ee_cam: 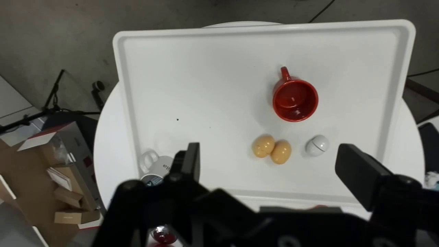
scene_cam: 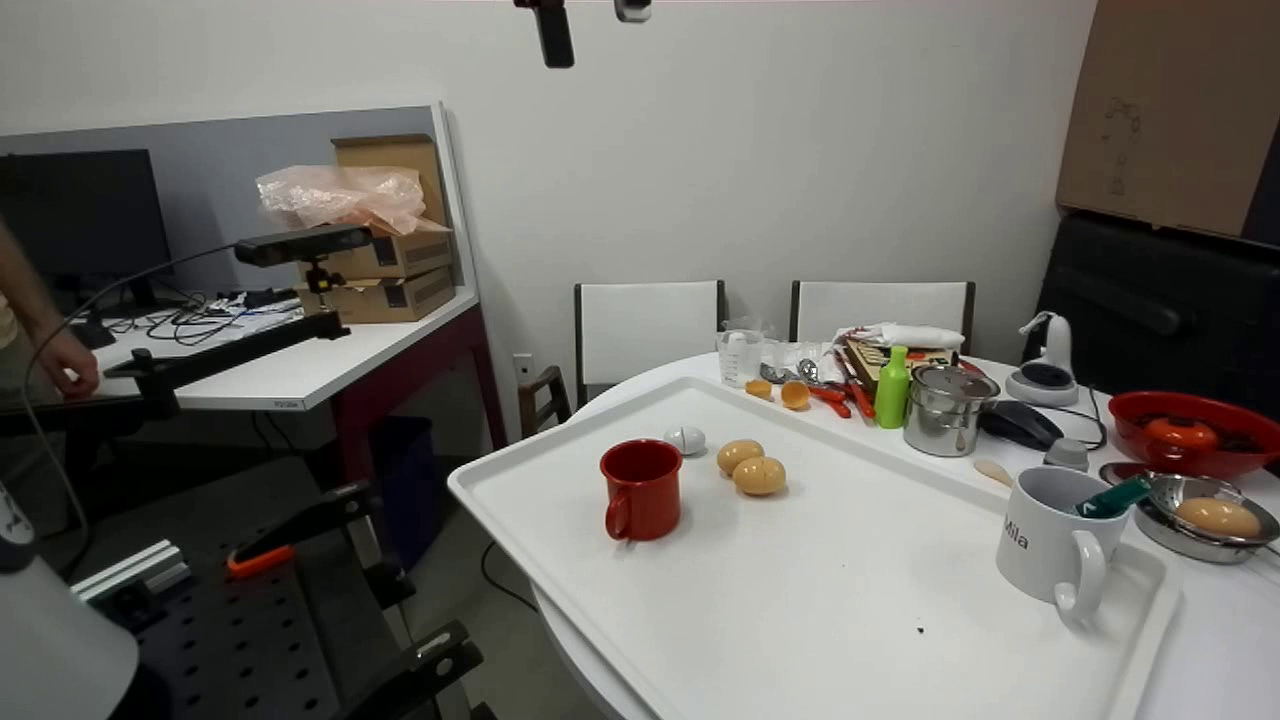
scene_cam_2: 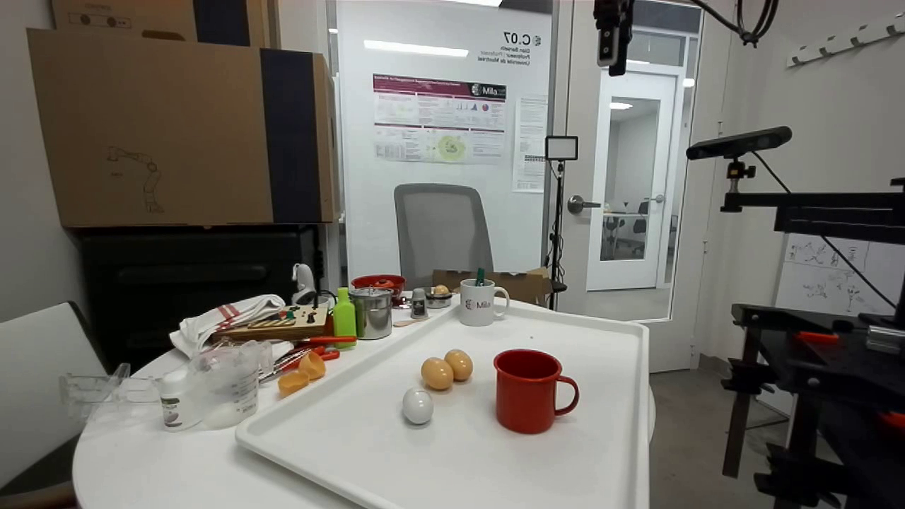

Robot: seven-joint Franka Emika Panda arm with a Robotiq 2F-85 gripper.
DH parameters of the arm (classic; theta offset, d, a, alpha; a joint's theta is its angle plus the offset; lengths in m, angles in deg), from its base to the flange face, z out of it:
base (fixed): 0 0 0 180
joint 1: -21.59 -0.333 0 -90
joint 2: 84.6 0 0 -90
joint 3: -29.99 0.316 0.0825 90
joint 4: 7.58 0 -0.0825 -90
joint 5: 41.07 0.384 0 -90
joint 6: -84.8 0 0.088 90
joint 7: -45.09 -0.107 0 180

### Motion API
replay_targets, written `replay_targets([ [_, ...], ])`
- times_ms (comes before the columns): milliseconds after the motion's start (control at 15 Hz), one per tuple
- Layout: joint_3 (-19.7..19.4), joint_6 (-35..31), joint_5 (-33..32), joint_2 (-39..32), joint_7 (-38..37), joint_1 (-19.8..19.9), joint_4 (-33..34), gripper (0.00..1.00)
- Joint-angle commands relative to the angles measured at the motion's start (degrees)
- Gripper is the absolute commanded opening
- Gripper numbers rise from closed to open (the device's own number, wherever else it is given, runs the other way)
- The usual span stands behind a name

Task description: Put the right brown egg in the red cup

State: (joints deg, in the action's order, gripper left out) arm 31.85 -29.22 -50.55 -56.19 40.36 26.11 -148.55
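Two alike brown eggs lie side by side on the white tray (ee_cam: 219,85). The egg on the right in both exterior views (scene_cam: 760,476) (scene_cam_2: 459,365) is the left one in the wrist view (ee_cam: 263,146). Its neighbour (scene_cam: 741,456) (scene_cam_2: 437,373) is on the right in the wrist view (ee_cam: 281,152). The red cup (scene_cam: 641,490) (scene_cam_2: 527,392) (ee_cam: 295,99) stands upright beside them, and its inside looks empty in the wrist view. My gripper (ee_cam: 269,159) is open and empty, high above the tray; its fingers also show at the top of both exterior views (scene_cam: 594,28) (scene_cam_2: 614,49).
A whitish egg-like thing (ee_cam: 317,145) lies near the eggs and cup. A white mug (scene_cam: 1060,535) with a green item stands at a tray corner. Past the tray edge are a steel pot (scene_cam: 947,410), a green bottle (scene_cam: 892,388), eggshell-like halves (scene_cam_2: 302,373) and a red bowl (scene_cam: 1195,432).
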Motion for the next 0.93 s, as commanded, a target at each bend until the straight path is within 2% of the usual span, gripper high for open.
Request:
replay_targets([
  [0,-0.51,0.19,-0.84,-0.6,-0.66,-0.23,0.63,1.0],
  [867,-0.44,0.19,-1.43,-1.42,-1.2,-0.03,1.52,1.0],
])
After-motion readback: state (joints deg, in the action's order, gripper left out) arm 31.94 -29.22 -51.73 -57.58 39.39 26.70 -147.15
